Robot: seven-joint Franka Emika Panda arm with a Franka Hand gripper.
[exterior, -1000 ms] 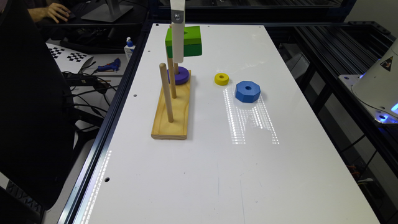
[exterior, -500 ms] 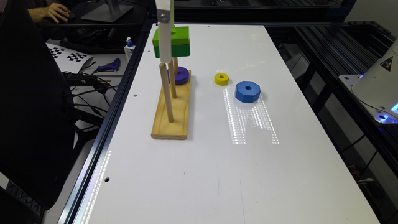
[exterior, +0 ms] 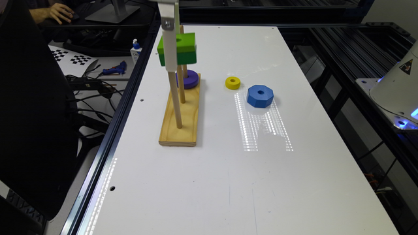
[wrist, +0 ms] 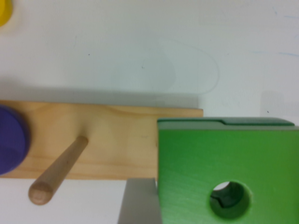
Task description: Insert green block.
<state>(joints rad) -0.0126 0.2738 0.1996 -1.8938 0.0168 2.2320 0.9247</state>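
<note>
Green block (exterior: pixel 178 49) hangs clamped in the jaws above the wooden peg base (exterior: pixel 181 114) near the counter's (exterior: pixel 228 179) far edge. Since a second ago it has shifted toward the exterior view's left, now over the pegs (exterior: pixel 174 98).

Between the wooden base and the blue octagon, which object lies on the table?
The small yellow ring lies between the wooden base and the blue octagon, nearer the octagon, in the exterior view.

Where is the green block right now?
The green block hangs in the air in the gripper, above the wooden peg board, over the peg farthest from the purple ring.
</note>
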